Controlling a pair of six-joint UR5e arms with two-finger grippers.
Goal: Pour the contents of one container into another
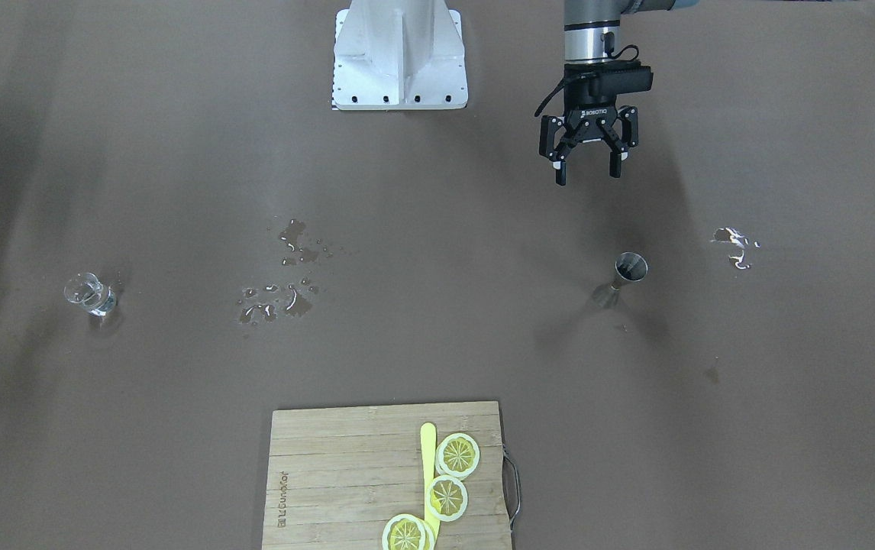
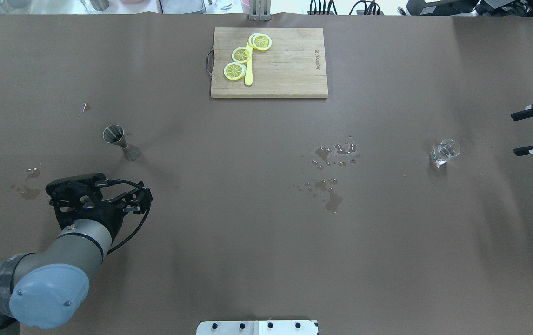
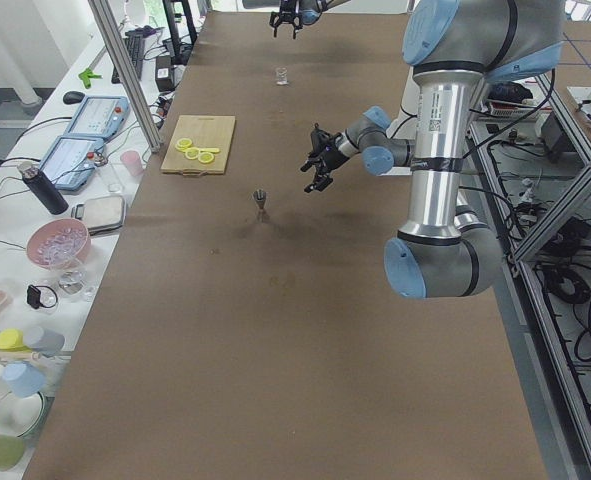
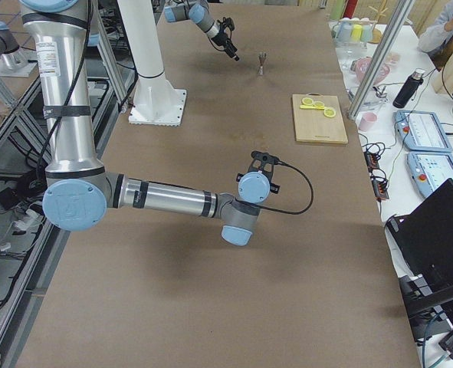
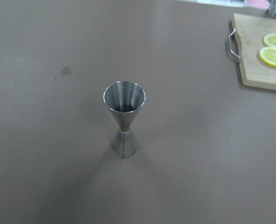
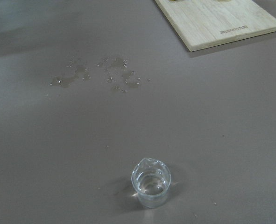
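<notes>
A steel jigger [image 1: 624, 279] [image 2: 120, 142] stands upright on the brown table and fills the middle of the left wrist view [image 5: 124, 116]. My left gripper [image 1: 588, 176] hangs open and empty, on the robot's side of the jigger and clear of it. A small clear glass [image 2: 444, 152] [image 1: 92, 295] with a little liquid in it stands far across the table, low in the right wrist view [image 6: 150, 183]. My right gripper [image 2: 520, 133] is open over the table, a short way from the glass and holding nothing.
A wooden cutting board [image 2: 285, 70] [image 1: 346, 473] with three lemon slices [image 2: 242, 54] and a yellow stick lies at the far middle. Spilled puddles [image 2: 331, 177] wet the centre, and smaller wet spots [image 2: 27, 186] lie near the left arm. The robot base [image 1: 399, 53] stands at the near edge.
</notes>
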